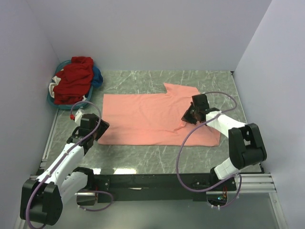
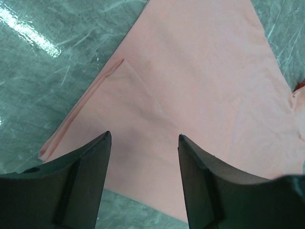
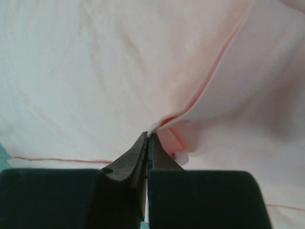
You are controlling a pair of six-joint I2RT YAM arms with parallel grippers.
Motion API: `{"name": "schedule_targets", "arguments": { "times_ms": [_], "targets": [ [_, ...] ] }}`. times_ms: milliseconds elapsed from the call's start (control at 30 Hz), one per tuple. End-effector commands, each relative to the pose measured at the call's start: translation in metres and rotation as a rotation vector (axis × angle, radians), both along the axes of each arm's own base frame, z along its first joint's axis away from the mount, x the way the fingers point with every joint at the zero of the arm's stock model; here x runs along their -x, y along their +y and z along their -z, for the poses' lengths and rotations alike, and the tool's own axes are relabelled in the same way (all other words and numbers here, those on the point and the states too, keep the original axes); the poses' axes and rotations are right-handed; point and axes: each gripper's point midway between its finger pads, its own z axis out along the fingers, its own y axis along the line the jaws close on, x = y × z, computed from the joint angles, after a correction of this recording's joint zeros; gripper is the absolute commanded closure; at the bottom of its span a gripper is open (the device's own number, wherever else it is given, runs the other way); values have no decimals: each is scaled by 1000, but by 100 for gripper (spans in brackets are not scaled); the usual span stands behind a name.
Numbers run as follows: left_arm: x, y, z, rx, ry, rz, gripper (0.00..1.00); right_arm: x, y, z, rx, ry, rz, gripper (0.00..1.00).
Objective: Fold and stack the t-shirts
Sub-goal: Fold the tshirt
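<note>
1. The right gripper (image 3: 147,136) is pinched closed on a small raised fold of the salmon-pink t-shirt (image 1: 143,117), probably to lift that side over.
2. The left gripper (image 2: 143,138) hovers over the shirt's near-left corner, jaws apart, holding nothing, probably ready to grab.
3. The shirt lies flat mid-tabletop (image 1: 143,160), lightly creased, one sleeve toward the far edge.
</note>
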Motion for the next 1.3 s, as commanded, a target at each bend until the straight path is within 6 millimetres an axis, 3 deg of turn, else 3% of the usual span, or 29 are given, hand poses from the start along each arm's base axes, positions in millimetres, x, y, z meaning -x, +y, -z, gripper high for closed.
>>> {"name": "schedule_targets", "arguments": {
  "times_ms": [0, 67, 167, 200, 333, 467, 667, 1033, 1167, 1267],
  "targets": [
    [-13, -5, -21, -16, -54, 40, 36, -19, 17, -15, -63, -30, -17, 100],
    [-13, -5, -20, -20, -51, 45, 36, -24, 21, -14, -78, -29, -23, 95],
    [-14, -5, -21, -27, -50, 56, 36, -29, 26, -18, -97, -42, -42, 75],
    [-15, -5, -21, -29, -53, 58, 36, -31, 28, -21, -104, -57, -49, 64],
    [-15, -7, -18, -29, -49, 71, 36, -31, 28, -32, -102, -100, -73, 45],
    [-15, -9, -16, -23, -44, 78, 36, -28, 20, -46, -71, -140, -67, 44],
    [-15, -10, -17, -19, -46, 84, 36, -20, 4, -48, -4, -171, -36, 42],
    [-15, -13, -14, -7, -45, 94, 36, 3, 0, -3, 35, -93, -57, 46],
    [-15, -13, -14, -11, -43, 96, 36, 0, -8, 3, 85, -75, -40, 48],
    [-15, -12, -14, -17, -42, 95, 36, -8, -20, -5, 143, -84, -17, 49]
  ]
}}
